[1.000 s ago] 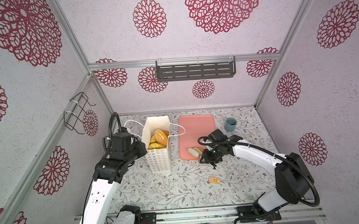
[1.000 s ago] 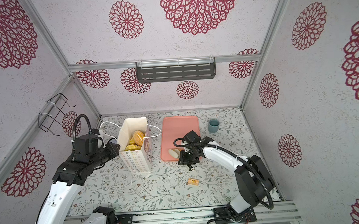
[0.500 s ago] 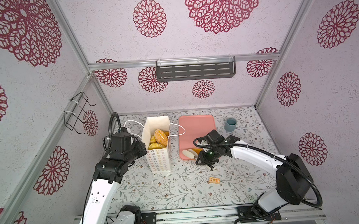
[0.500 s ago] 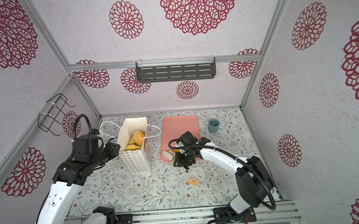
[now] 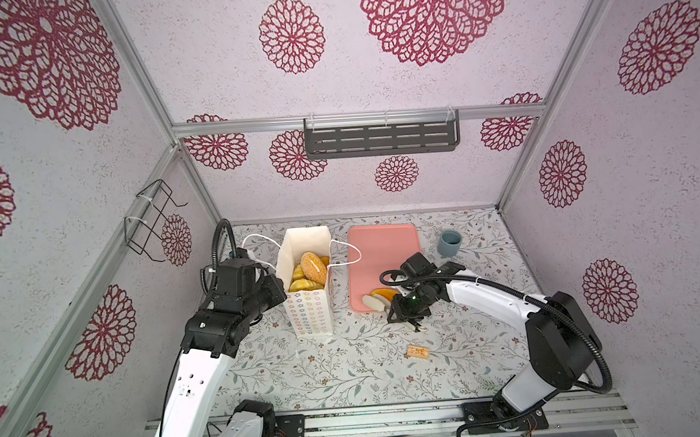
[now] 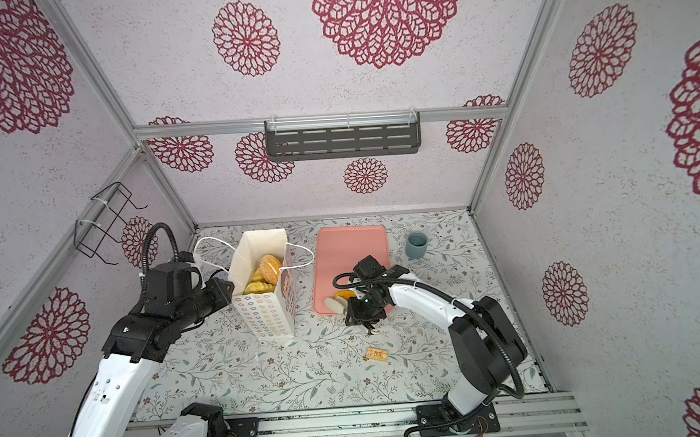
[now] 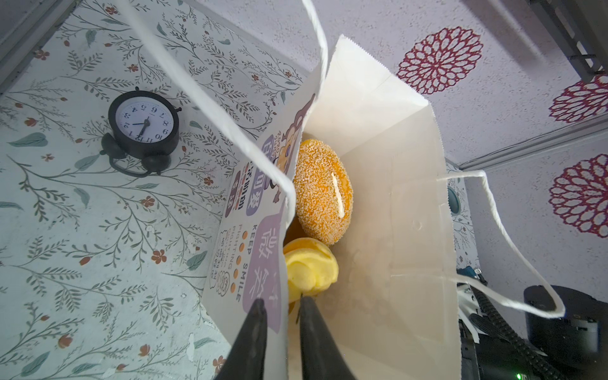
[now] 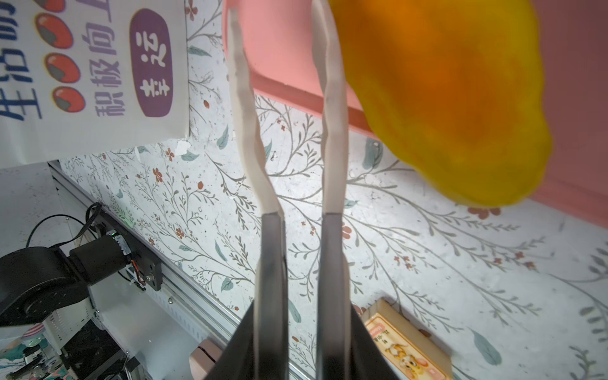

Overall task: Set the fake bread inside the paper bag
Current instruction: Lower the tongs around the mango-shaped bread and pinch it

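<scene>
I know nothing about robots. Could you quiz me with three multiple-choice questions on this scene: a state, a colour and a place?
1. How does the tall cream paper bag stand? A upright, open-topped; B lying flat; C folded shut.
2. What colour is the flat rounded-corner tray? A green; B pink; C black.
3. Where is the small tan printed block? A in that bag; B on that tray; C on the flowery tabletop.
Answers: A, toy pastries show through its open top; B, plainly pink in both top views; C, it lies apart from the tray.
</scene>
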